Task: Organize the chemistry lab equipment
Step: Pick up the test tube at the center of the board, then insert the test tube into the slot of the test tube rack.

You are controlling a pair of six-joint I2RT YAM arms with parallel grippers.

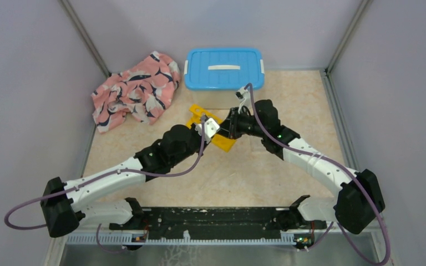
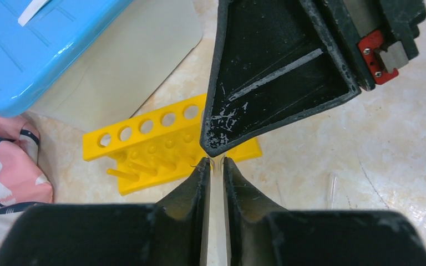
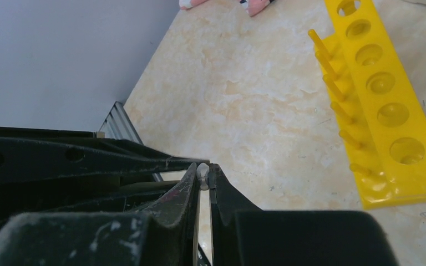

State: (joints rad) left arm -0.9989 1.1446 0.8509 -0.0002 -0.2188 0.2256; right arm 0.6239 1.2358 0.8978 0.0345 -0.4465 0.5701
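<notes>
Top external view is showing you both arms reaching in toward the middle of the table [image 1: 244, 172], their tips meeting over the rack [image 1: 198, 114], which is lying just in front of the bin [image 1: 224, 66]; the cloth [image 1: 136, 91] is sitting crumpled well off to the left near the back wall. Looking through the right wrist camera, you are seeing the right gripper [image 3: 202, 169] pinching a thin clear tube [image 3: 202, 174], its fingers pressing in on either side so that only the rounded whitish end is poking out past the tips. Your left gripper [image 2: 214, 163] is sitting tip to tip with the right one, its fingers standing almost together with only a narrow pale slit between them, and you cannot tell whether they are gripping the tube or merely lying beside it. Both wrist views are showing the rack resting on the table just beyond the fingertips, its row of holes and its pegs facing up toward the cameras, near the grippers and apart from them.
</notes>
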